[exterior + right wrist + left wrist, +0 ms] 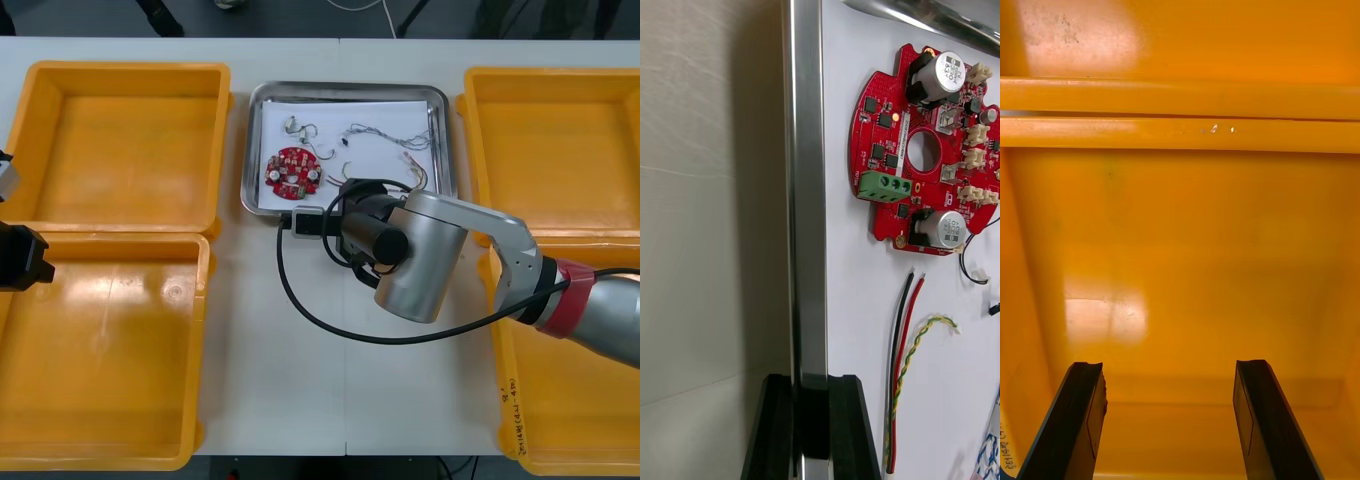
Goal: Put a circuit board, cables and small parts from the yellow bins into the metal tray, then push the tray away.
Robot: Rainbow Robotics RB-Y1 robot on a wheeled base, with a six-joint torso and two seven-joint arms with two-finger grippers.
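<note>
Tray — near rim under right arm

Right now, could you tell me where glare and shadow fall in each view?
Front view: sheen on the floor of the near left yellow bin. Right wrist view: a bright streak along the rim of the metal tray, clamped by the right gripper; a dim band on the table beside it. Left wrist view: a glare patch on a yellow bin beyond the open left gripper.
</note>
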